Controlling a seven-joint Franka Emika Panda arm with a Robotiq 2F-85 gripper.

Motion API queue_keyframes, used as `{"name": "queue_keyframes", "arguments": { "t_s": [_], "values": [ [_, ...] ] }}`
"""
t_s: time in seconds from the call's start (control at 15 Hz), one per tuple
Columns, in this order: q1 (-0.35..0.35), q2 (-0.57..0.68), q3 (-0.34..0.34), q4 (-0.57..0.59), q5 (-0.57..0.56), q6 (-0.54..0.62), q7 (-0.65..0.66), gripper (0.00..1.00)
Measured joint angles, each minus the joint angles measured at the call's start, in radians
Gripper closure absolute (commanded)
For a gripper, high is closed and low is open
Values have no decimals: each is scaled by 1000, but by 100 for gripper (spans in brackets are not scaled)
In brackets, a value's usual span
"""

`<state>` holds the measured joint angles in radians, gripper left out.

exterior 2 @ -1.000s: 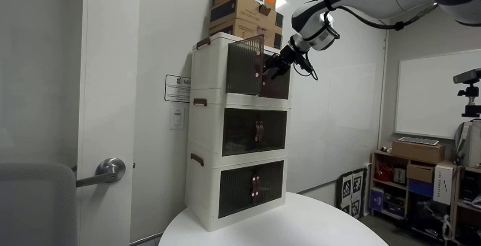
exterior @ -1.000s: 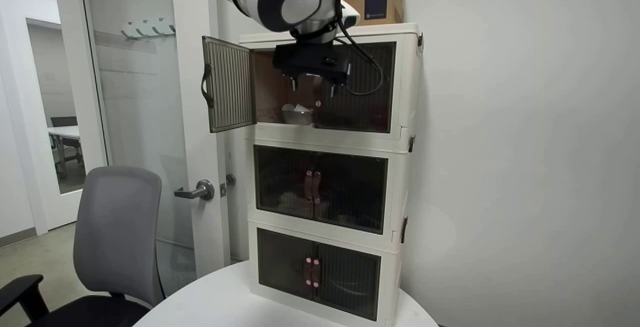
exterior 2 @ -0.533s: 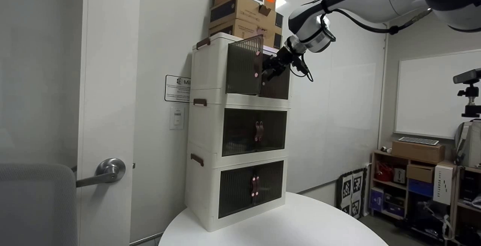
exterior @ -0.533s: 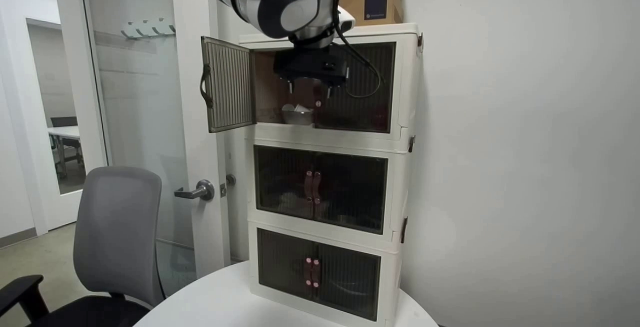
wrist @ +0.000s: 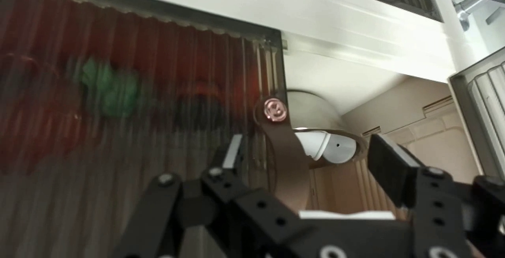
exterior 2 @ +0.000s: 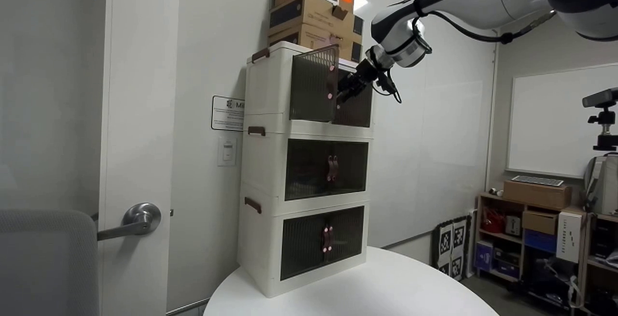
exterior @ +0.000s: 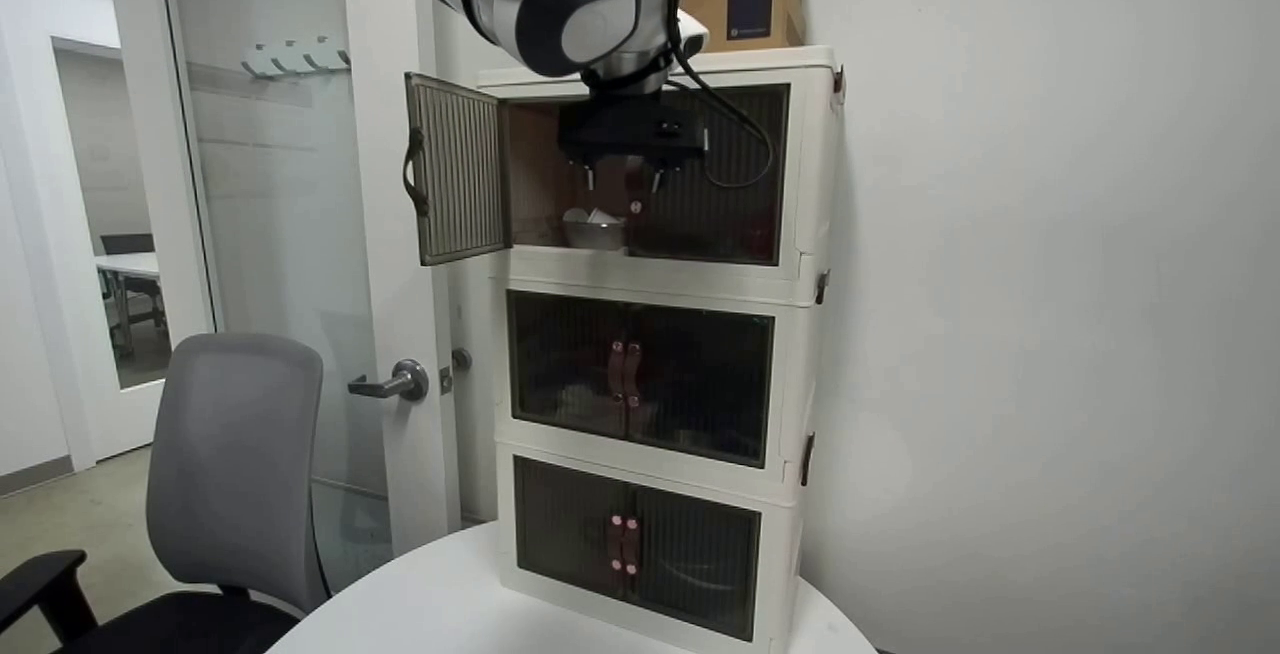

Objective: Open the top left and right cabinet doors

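While the top left door (exterior: 458, 174) hangs open at the left edge of the cabinet (exterior: 690, 280), the top right door (exterior: 720, 224) sits closed beneath the upper right corner, and here's the gripper (wrist: 311, 151), fingers (wrist: 388, 171) wide, that door's strap handle (wrist: 292, 167) between them in the wrist view!

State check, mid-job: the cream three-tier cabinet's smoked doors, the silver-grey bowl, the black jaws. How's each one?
Top left smoked ribbed door: open, swung outward
Top right smoked ribbed door: closed
Middle-tier doors: both closed
Lowest-tier doors: both closed
Silver-grey bowl: upright, white items in it
Jaws: open, not clamped; brown strap handle between them in the wrist view
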<state>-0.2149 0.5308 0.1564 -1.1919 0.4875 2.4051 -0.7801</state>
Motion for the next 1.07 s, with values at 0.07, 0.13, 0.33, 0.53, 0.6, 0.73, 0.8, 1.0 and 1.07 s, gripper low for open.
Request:
{"name": "queue_keyframes", "arguments": {
  "t_s": [0.07,0.13,0.33,0.53,0.6,0.73,0.8,1.0,1.07],
  "values": [
    [-4,0,1,0,0,8,-13,47],
    [-7,0,2,-1,0,17,-26,53],
    [-13,-4,31,-1,21,42,-68,57],
    [-21,-4,44,-10,31,64,-91,83],
    [-25,-4,48,-11,35,65,-96,85],
    [-31,-4,51,-13,36,74,-99,99],
    [-34,-5,51,-14,37,81,-99,100],
    [-32,-11,52,-36,46,115,-54,98],
    [-29,-16,52,-50,46,135,-31,100]
  ]
}}
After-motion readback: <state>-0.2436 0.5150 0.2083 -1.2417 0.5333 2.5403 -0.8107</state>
